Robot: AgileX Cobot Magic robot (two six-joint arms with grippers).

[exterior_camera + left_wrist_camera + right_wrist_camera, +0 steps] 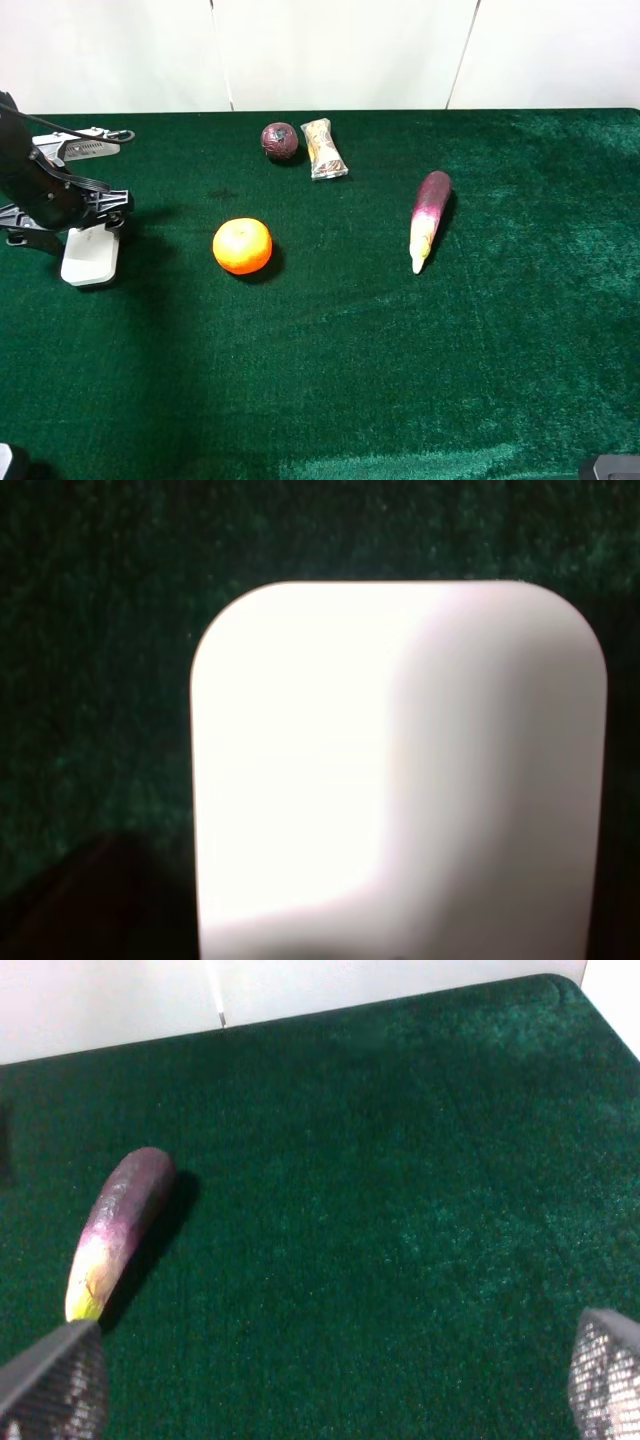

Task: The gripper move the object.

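— Where are we with the white block (pixel 92 256)?

— It lies at the left edge of the green cloth (pixel 350 350), left of the orange (pixel 242 246), right under our left gripper (pixel 75 215). It fills the left wrist view and no fingers show, but that pincer is open.

— And the move?

— We judge it unfinished: we are at the grasp or the let-go. Our right gripper (pixel 325 1385) rests near right, spread wide and empty, the eggplant (pixel 120 1230) ahead of it.
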